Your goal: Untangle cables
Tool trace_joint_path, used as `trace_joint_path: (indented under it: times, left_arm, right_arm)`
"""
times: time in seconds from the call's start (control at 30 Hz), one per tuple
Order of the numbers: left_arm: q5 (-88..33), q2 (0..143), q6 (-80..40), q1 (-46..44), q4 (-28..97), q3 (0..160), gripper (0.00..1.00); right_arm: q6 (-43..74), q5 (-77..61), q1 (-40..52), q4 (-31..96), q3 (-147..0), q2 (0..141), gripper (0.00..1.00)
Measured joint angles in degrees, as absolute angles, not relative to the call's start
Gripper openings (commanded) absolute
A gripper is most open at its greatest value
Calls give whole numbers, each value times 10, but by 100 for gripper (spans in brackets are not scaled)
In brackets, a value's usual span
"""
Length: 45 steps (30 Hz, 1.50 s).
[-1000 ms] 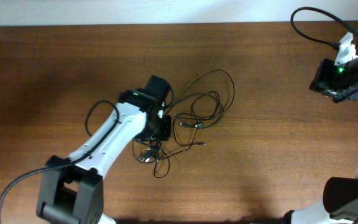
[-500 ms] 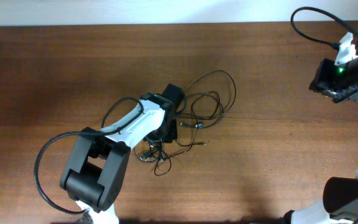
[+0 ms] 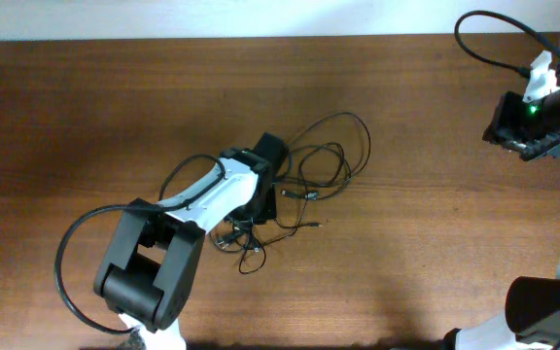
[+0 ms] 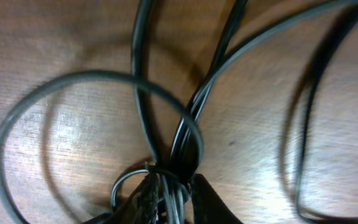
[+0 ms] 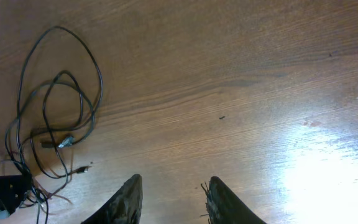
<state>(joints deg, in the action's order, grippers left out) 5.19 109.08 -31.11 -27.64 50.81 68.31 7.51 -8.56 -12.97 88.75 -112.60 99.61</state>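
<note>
The left arm (image 3: pixel 212 190) has white shells, black joints and a thick black cable (image 3: pixel 59 261) looping well behind its dark left fingers (image 4: pixel 213 205). Behind the tapered, scuffed black right fingers (image 5: pixel 222 202), a black wrist block (image 3: pixel 525 128) carries a green light (image 3: pixel 531 108).

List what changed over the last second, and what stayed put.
The left arm folded in closer and its wrist dropped lower, down onto the tangle. The left gripper narrowed round a bunch of the cables, and the strands now crowd together between its fingers. The cables' outer loops kept their shape. The right gripper stayed open, holding nothing, off to the right, away from the tangle.
</note>
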Motion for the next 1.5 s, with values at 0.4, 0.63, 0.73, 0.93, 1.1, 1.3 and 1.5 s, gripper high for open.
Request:
trace_joint_path:
  times: [0.4, 0.63, 0.73, 0.93, 1.1, 1.3, 1.5]
  left_arm:
    - [53, 1101, -304, -261, 577, 724, 0]
    - [-89, 1074, -191, -240, 661, 1030, 0]
    - [-236, 1041, -140, -223, 656, 1118, 0]
    - [-527, 1030, -38, -138, 653, 1128, 0]
    - [-515, 1030, -94, -109, 649, 1128, 0]
    - [-423, 1030, -232, -109, 616, 1128, 0]
    - [-415, 1030, -258, -109, 615, 1128, 0]
  right_arm:
    - [75, -120, -80, 885, -1126, 996, 35]
    - [25, -314, -44, 842, -1126, 996, 35]
    - [11, -387, -5, 806, -1126, 996, 35]
    - [32, -488, 70, 708, -1125, 996, 34]
    - [81, -481, 143, 650, -1125, 996, 35]
    - [197, -355, 244, 608, -1125, 996, 35]
    - [226, -319, 267, 593, -1124, 1043, 35]
